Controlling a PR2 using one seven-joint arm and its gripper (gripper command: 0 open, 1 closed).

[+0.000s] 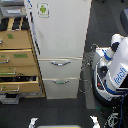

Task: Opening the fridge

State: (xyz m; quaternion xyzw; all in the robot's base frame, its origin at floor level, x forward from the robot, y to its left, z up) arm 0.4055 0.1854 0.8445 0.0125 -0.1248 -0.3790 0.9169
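The fridge [60, 35] stands in the middle of the exterior view, tall and off-white. Its large upper door carries a small green sticker [43, 9] near the top left corner, and the door lies flat against the body. Below it are two drawers, each with a curved silver handle: the upper handle [61, 63] and the lower handle [61, 81]. Both drawers sit pushed in. The tips of both grippers show in this view.
A tan wooden drawer cabinet [17, 60] stands against the fridge on the exterior view's left, with some drawers pulled out. A white-and-blue rounded robot [114, 67] with cables stands close on the right. Two small white gripper tips show at the bottom edge over dark floor.
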